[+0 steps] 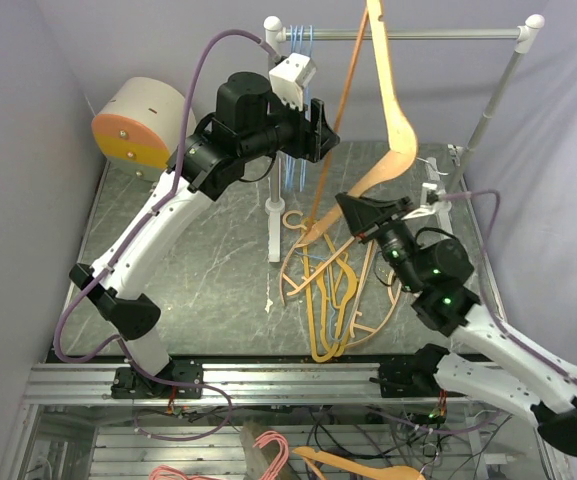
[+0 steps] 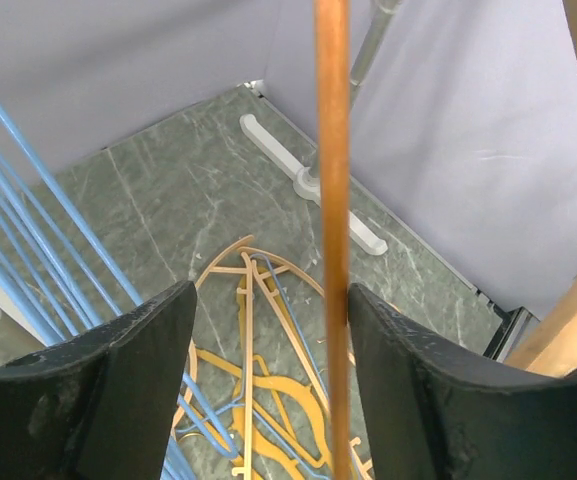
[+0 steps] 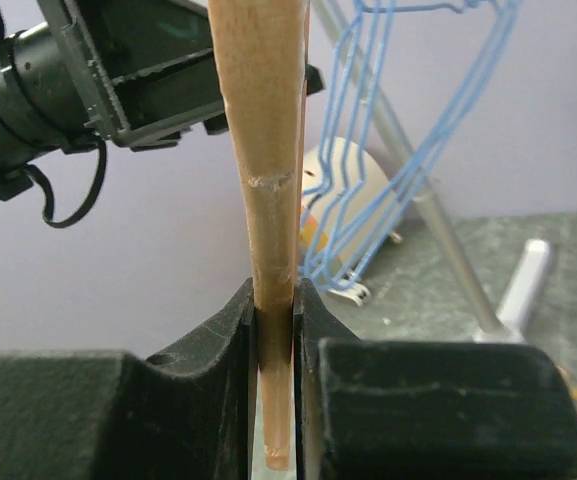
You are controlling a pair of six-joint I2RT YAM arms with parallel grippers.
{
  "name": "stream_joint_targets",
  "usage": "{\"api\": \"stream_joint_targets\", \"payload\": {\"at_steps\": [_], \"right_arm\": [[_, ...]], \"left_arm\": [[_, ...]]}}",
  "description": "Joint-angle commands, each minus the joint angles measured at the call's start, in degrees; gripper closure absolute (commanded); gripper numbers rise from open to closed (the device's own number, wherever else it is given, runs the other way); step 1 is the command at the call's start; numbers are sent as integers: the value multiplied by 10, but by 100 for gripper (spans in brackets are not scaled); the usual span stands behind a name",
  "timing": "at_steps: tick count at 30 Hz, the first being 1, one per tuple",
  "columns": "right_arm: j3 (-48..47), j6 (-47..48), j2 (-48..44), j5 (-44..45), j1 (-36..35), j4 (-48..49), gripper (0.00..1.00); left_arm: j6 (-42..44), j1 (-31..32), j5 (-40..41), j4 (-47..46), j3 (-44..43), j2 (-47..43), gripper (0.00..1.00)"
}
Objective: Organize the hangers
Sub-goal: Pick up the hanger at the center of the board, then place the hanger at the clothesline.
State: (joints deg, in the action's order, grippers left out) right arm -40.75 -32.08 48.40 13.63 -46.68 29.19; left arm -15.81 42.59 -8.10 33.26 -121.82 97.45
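Cut off at the overhead view's top edge: one shoulder end of the tan wooden hanger [image 1: 396, 110]. Hidden behind the black left gripper [image 1: 320, 128]: middle stretch of the thin light-blue wire hangers [image 1: 295, 178]. Running out of the left wrist view top and bottom: the thin orange hanger bar [image 2: 332, 200]. Too tangled to count: the orange and tan hanger pile [image 1: 333, 290].

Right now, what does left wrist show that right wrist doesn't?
Left wrist only: a full look down on the pile of loose hangers on the table, and an orange bar running between the left arm's open jaws, close to one of them.
Right wrist only: the right arm's jaws shut on the tan wooden hanger, the left arm behind it, and a round beige-and-orange object.
Both: the blue wire hangers, that wooden hanger, the rack, the table.
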Motion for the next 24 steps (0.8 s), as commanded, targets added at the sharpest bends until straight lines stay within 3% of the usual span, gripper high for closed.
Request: {"api": "stream_joint_targets", "payload": {"at_steps": [1,6,13,19,24], "right_arm": [[-49,23,-73,66,-1,-289,100],[-108,27,-100,101,0,-462,100],[-233,-9,-62,166,0,-683,100],[-365,11,43,172,0,-808,100],[-501,85,169,140,10,-875,100]], "left_arm": [[23,0,-12,26,-39,-18,26],[41,0,-1,34,-50,-22,24],[91,0,28,51,-49,-52,25],[129,0,76,55,-7,-91,27],[176,-12,88,64,9,-124,26]]}}
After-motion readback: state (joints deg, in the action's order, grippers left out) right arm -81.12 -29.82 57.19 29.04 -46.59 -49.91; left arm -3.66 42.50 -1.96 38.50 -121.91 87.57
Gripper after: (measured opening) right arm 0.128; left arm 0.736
